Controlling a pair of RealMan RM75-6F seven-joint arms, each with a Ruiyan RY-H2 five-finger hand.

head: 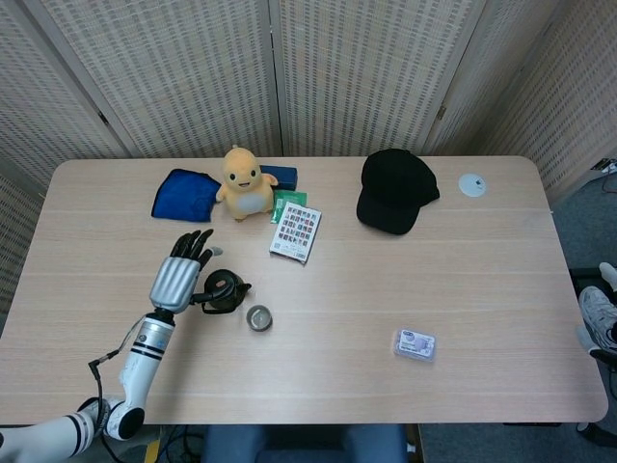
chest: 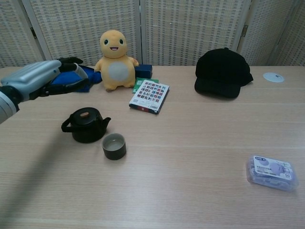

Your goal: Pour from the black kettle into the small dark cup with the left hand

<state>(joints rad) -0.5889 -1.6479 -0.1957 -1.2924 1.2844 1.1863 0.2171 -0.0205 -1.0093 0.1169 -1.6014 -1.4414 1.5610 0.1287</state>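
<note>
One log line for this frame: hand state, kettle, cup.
left hand: open, raised clear of kettle | kettle: upright on table, spout toward cup | cup: upright beside kettle | right hand: not in view

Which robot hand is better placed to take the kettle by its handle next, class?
Left. The left robot hand hovers open just left of the black kettle, whose handle faces its side. The right robot hand is not in view.
</note>
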